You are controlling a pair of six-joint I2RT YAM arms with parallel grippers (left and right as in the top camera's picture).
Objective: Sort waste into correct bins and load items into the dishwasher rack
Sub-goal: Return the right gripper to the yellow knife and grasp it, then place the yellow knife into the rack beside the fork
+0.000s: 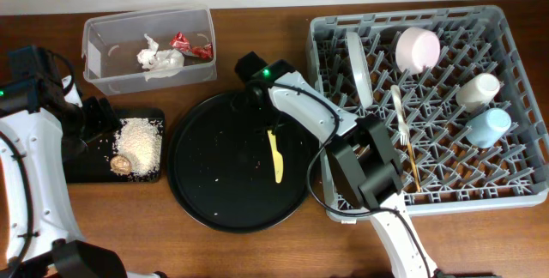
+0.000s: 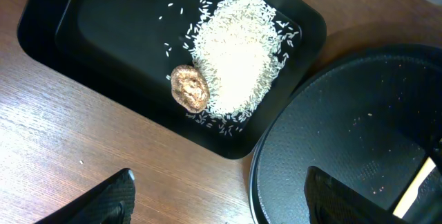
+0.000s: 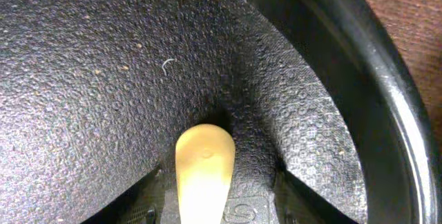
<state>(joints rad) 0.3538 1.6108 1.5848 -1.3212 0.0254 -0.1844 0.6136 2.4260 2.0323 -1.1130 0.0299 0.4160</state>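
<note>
Your left jaws point(image 2: 221, 193) hang open and empty near the shallow black tray point(image 2: 103, 37), well apart from the yellow knife point(image 1: 275, 156) on the round black tray point(image 1: 214, 184). Its long axis runs straight out from your right jaws point(image 3: 214, 182), which stand open astride the handle tip.

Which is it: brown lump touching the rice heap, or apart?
Touching. The left wrist view shows the brown lump against the edge of the rice heap, with no bare black tray between them.
</note>
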